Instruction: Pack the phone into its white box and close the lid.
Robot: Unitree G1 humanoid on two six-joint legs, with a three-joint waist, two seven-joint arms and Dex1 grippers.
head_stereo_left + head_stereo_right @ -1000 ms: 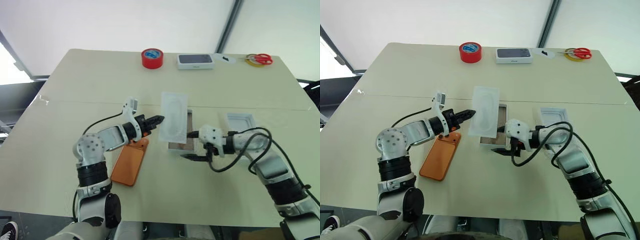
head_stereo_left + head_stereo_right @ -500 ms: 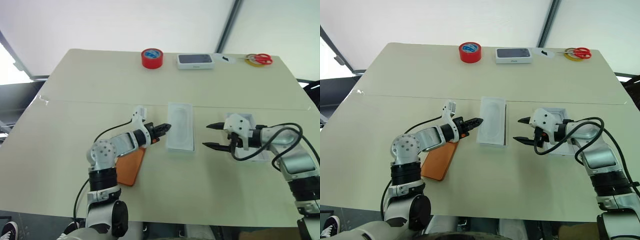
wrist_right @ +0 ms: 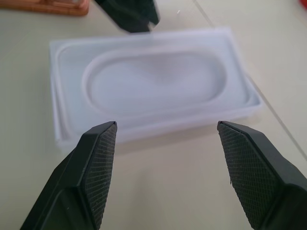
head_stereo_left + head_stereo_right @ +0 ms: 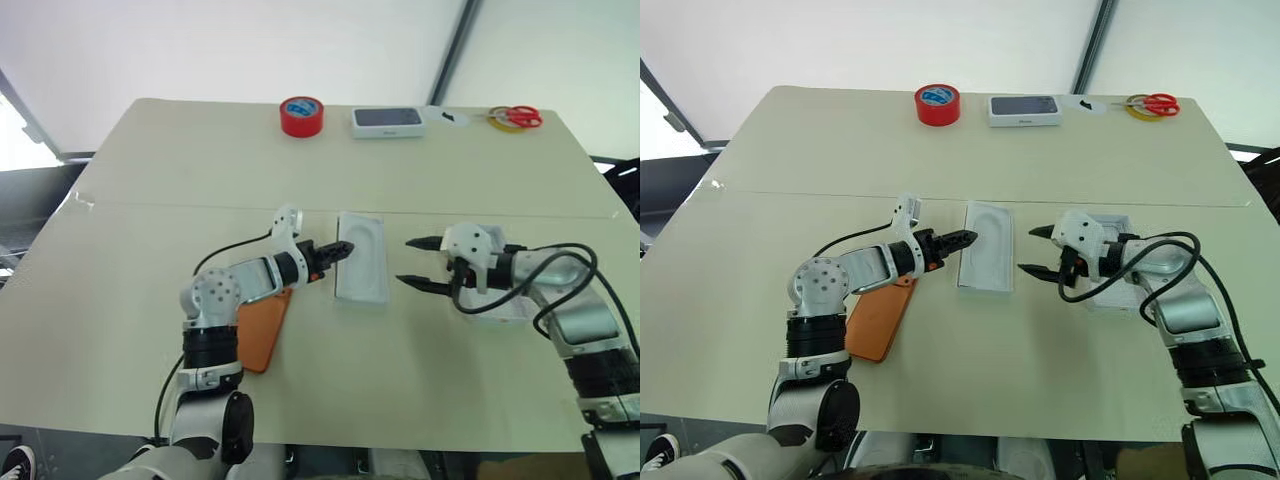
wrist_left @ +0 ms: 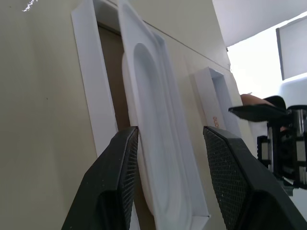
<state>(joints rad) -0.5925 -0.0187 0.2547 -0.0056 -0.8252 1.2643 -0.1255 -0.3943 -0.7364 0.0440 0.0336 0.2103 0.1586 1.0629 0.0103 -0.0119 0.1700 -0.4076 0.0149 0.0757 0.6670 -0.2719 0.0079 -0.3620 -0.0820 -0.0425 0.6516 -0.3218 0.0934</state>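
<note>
The white box (image 4: 362, 272) lies mid-table with its white moulded insert (image 5: 158, 124) resting slightly tilted in it, a strip of brown floor (image 5: 108, 72) showing beside it. My left gripper (image 4: 341, 250) is open at the box's left edge, its fingers near the middle of the insert's long side. The orange phone (image 4: 260, 332) lies flat to the left, partly under my left forearm. My right gripper (image 4: 412, 262) stands open just right of the box, holding nothing. The lid (image 4: 1106, 217) lies open side up behind my right wrist, partly hidden.
At the table's far edge are a red tape roll (image 4: 301, 115), a closed white box with a dark phone picture (image 4: 387, 120) and red-handled scissors (image 4: 517, 118). A seam crosses the table behind the box.
The insert, held raised and tilted by my left gripper, now rests in the box, and that gripper has opened. My right gripper has drawn back to the right, away from the box.
</note>
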